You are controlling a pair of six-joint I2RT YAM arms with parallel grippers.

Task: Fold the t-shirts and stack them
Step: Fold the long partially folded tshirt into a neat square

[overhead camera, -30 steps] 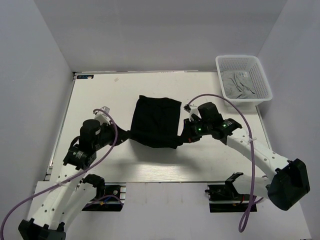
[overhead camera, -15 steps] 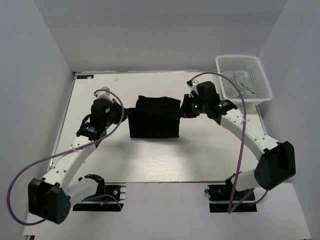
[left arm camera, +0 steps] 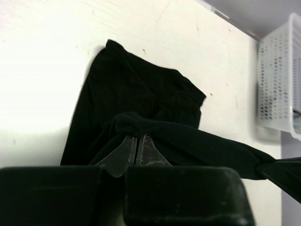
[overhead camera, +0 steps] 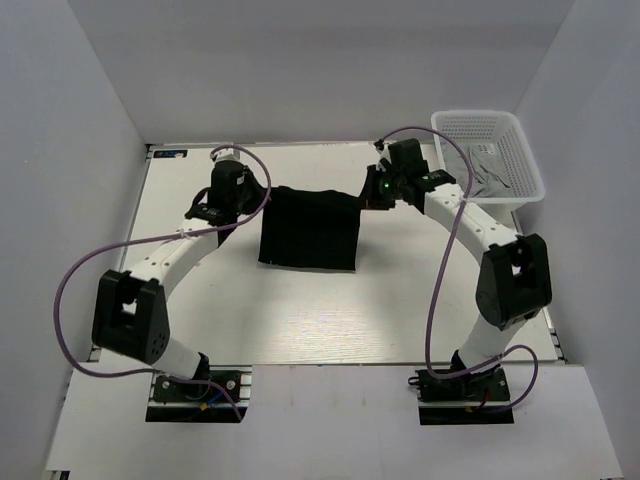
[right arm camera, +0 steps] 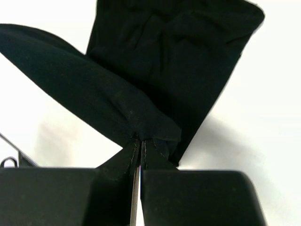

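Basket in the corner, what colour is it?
The basket is white mesh, clearest in the top view.

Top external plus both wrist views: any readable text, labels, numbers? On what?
Nothing legible anywhere.
Small dark sticker at the table's far-left corner: too small to read.
Plain black t-shirt: no print.
White basket: no label visible.

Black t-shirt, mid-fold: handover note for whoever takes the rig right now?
Left hand: shut on the black t-shirt, far left corner.
Right hand: shut on its far right corner.
Shirt lies on the table, held edge lifted at the far side.
Grey t-shirt sits in the basket.
Done: black one partly folded.
Left: lay edge, release, finish; then fold grey, stack.
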